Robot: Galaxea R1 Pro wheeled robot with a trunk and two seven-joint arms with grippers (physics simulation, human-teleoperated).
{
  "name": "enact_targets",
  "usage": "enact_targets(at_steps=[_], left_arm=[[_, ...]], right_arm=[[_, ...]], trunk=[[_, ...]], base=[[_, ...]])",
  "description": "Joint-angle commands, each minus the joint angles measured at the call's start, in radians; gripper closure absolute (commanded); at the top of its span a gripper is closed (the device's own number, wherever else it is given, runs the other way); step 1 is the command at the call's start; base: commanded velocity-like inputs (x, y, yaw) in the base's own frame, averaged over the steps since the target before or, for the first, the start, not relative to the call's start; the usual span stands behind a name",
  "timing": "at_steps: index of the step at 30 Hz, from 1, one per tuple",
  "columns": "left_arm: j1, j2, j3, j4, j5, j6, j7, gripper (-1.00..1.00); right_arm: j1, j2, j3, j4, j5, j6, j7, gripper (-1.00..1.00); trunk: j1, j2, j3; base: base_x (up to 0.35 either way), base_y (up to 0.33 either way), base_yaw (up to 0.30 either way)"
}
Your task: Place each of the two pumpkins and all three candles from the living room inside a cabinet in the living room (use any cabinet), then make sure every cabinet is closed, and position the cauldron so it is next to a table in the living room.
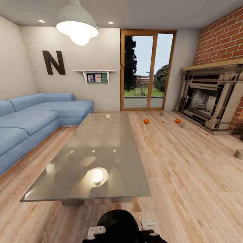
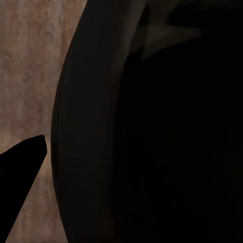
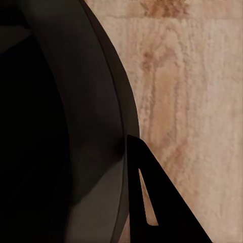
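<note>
Where the sofa (image 1: pixel 30 118) ends, "N" (image 1: pixel 53 62) marks the wall.

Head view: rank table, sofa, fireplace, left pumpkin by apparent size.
1. Table, nearest the camera, so it looks largest.
2. Sofa and fireplace: sofa seems larger, but it is cut off at the picture's edge and the two stand at different depths, so this is unsure.
3. Left pumpkin, far off, plainly smallest.

Light plank floor (image 1: pixel 189 175) underfoot, a long glass-topped coffee table (image 1: pixel 98 152) dead ahead. Blue corner sofa (image 1: pixel 30 118) along the cream wall with a big dark "N" (image 1: pixel 53 62), glazed door (image 1: pixel 146 71) beyond, brick fireplace (image 1: pixel 212 98) opposite, white pendant lamp (image 1: pixel 77 23) glowing overhead.
</note>
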Motion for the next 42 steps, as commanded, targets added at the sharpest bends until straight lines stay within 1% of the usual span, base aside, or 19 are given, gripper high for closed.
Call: enact_targets(at_steps=[1, 14, 27, 33, 36, 42], left_arm=[[-0.001, 0.001, -0.003, -0.005, 0.007, 0.001, 0.004, 1.00], [-0.001, 0.001, -0.004, -0.005, 0.007, 0.001, 0.005, 1.00], [-0.001, 0.001, -0.004, -0.005, 0.007, 0.001, 0.004, 1.00], [-0.001, 0.000, -0.004, -0.004, 0.007, 0.001, 0.005, 1.00], [-0.001, 0.000, -0.004, -0.004, 0.007, 0.001, 0.004, 1.00], [-0.001, 0.001, -0.004, -0.004, 0.007, 0.001, 0.004, 1.00]], right_arm=[[0.000, 0.000, 0.027, 0.001, -0.027, 0.006, -0.006, 1.00], [0.000, 0.000, 0.027, 0.001, -0.027, 0.006, -0.006, 1.00], [0.000, 0.000, 0.027, 0.001, -0.027, 0.006, -0.006, 1.00], [0.000, 0.000, 0.027, 0.001, -0.027, 0.006, -0.006, 1.00], [0.000, 0.000, 0.027, 0.001, -0.027, 0.006, -0.006, 1.00], [0.001, 0.000, 0.027, 0.001, -0.027, 0.006, -0.006, 1.00]], trunk=[[0.000, 0.000, -0.001], [0.000, 0.000, -0.001], [0.000, 0.000, -0.001], [0.002, -0.002, -0.024], [0.002, -0.002, -0.024], [0.005, -0.003, -0.047]], base=[[0.000, 0.000, 0.000], [0.068, 0.000, 0.000], [0.004, 0.000, 0.000], [0.000, 0.000, 0.000], [0.000, 0.000, 0.000], [0.000, 0.000, 0.000]])
